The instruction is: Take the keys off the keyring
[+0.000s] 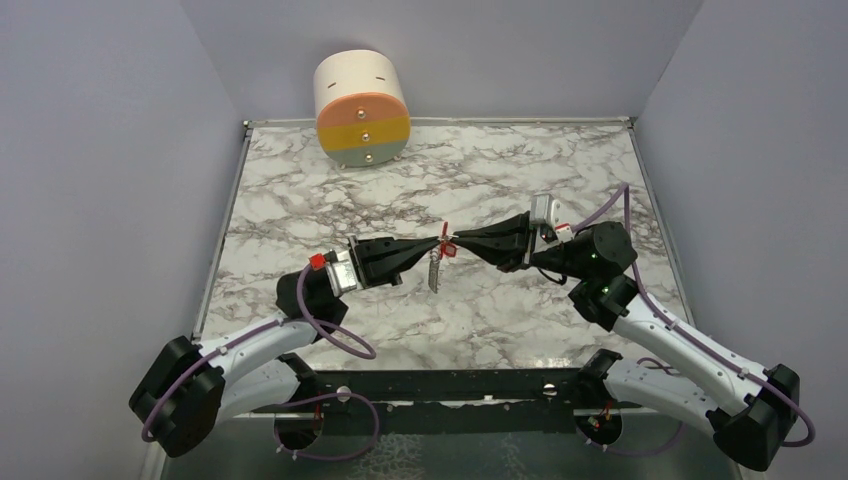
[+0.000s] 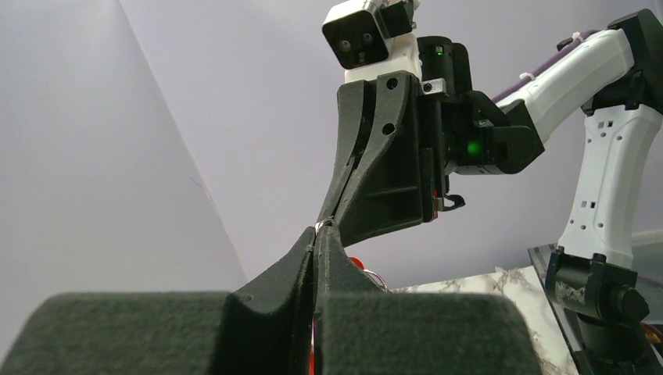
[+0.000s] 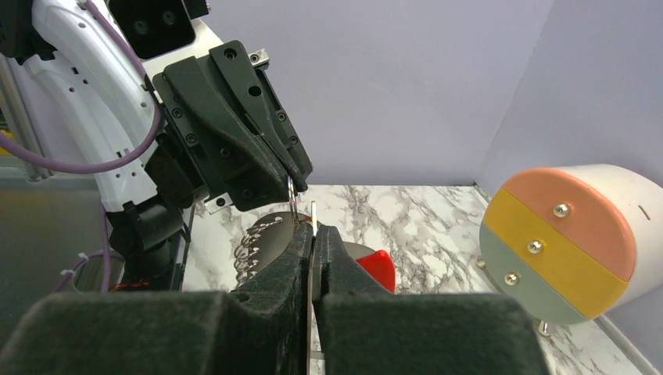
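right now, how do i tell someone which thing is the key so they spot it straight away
Find the middle of the marble table, where the left gripper and right gripper meet tip to tip, both shut on the keyring. The key dangles from that meeting point. It is the slim silver piece, unlike the small red piece beside it.

Thin wire keyring (image 3: 291, 199) sits aloft, a silver key (image 1: 433, 273) dangling beneath it.

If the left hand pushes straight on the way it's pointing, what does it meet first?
The right hand, tip to tip with the left hand across the keyring; almost no gap, it seems.
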You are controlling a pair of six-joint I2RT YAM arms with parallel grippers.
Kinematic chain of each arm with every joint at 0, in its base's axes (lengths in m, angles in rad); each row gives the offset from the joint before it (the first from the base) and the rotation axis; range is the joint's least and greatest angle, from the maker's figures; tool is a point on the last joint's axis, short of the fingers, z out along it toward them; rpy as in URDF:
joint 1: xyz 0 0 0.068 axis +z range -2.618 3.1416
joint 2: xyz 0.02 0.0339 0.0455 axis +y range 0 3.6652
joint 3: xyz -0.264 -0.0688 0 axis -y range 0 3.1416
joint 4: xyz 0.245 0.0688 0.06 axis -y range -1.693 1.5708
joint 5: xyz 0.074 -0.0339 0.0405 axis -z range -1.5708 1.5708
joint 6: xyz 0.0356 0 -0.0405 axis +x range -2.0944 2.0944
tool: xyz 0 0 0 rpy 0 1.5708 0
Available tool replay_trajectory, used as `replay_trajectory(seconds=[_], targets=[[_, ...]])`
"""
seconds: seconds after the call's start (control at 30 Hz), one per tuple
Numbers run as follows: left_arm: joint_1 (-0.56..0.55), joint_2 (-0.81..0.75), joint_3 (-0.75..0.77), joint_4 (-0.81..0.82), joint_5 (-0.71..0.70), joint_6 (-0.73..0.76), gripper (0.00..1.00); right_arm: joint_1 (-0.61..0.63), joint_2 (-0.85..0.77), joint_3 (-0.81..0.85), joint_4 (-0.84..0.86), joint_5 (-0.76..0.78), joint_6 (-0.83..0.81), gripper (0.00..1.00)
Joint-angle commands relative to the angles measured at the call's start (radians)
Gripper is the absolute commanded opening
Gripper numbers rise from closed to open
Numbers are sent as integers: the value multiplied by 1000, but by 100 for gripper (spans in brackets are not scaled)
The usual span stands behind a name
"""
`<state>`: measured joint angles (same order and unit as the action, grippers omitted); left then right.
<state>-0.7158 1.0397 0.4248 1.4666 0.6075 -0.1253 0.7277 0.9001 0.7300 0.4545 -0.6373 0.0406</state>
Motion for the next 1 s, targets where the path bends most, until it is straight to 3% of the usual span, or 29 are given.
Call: replay_trajectory(seconds=[0.0,0.27,0.97], targets=[[2,-30,-7,159,-99,14,0,-8,-4,-8,-19,-6,7,1],[3,17,-29,292,-144,-11,0,-8,8,-3,-43,-17,11,1],[-62,64,20,295,-192,23,0,-8,52,-6,-10,-33,32,1]])
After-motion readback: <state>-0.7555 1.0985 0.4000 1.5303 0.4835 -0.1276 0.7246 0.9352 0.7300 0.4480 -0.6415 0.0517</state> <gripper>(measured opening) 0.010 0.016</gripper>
